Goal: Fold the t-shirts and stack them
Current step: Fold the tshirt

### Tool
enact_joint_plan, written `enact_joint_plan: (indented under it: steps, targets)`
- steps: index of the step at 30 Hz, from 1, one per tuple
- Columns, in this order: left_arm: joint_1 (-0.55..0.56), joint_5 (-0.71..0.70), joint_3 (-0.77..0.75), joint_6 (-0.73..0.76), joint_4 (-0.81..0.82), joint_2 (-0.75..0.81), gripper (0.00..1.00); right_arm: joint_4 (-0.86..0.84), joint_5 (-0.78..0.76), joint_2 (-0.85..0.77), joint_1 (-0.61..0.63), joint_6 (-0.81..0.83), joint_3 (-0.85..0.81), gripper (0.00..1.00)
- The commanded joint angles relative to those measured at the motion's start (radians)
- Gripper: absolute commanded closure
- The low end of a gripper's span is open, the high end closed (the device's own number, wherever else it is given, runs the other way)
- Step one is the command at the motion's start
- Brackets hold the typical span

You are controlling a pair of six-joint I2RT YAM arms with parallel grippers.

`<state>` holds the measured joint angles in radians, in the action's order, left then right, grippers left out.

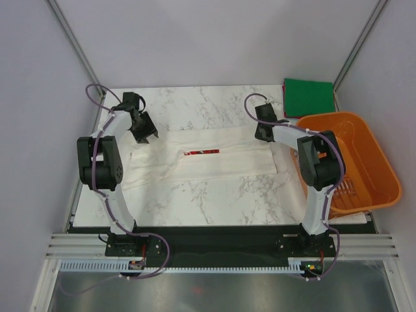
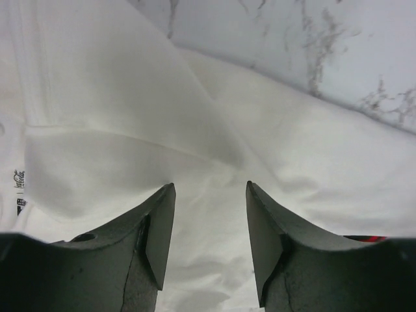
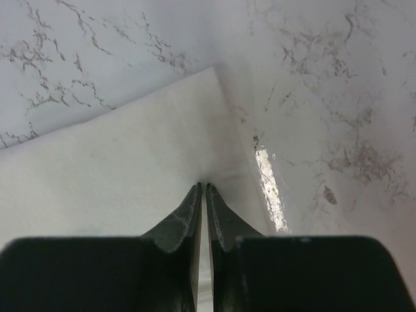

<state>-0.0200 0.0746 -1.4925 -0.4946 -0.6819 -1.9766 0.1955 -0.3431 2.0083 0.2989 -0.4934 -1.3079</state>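
Observation:
The white t-shirt [image 1: 214, 162] lies as a long folded strip across the marble table, its red print [image 1: 201, 152] showing mid-strip. My left gripper [image 1: 148, 138] hovers open over the strip's left end. In the left wrist view only creased white cloth [image 2: 130, 117] shows between the gripper's [image 2: 210, 185] spread fingers. My right gripper [image 1: 264, 131] is at the strip's right end, shut on the white cloth [image 3: 117, 175] near its corner, with a thin layer pinched at the tips [image 3: 203, 185]. The dark green t-shirt [image 1: 309, 96] sits folded square at the back right corner.
An orange slatted basket [image 1: 377, 162] stands at the right edge of the table, close beside the right arm. Bare marble [image 1: 214, 195] shows in front of the white strip and behind it [image 1: 195, 107]. The booth walls close in at the back and sides.

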Motion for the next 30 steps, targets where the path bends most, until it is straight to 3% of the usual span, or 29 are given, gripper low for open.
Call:
enact_joint_plan:
  steps: [1, 8, 10, 14, 19, 22, 30]
  targets:
    - [-0.004, 0.025, -0.023, -0.007, 0.033, 0.138, 0.43, 0.042, 0.022, -0.008, -0.01, 0.022, -0.039, 0.85]
    - [-0.098, -0.012, 0.096, 0.013, 0.031, 0.295, 0.41, 0.096, 0.122, -0.161, 0.042, -0.036, -0.065, 0.76]
    - [-0.141, -0.019, 0.156, -0.004, 0.033, 0.329, 0.46, 0.097, 0.17, -0.203, 0.075, -0.074, -0.065, 0.72]
    - [-0.227, -0.11, 0.256, -0.094, 0.031, 0.448, 0.47, 0.113, 0.207, -0.215, 0.236, -0.206, -0.068, 0.62]
    - [-0.34, -0.128, 0.373, -0.243, 0.035, 0.605, 0.46, 0.119, 0.156, -0.157, 0.458, -0.453, -0.076, 0.52]
    - [-0.365, -0.211, 0.439, -0.304, 0.036, 0.682, 0.43, 0.09, 0.161, -0.08, 0.561, -0.562, -0.134, 0.51]
    - [-0.396, -0.107, 0.451, -0.213, 0.045, 0.668, 0.41, 0.081, 0.167, 0.118, 0.686, -0.711, -0.281, 0.51]
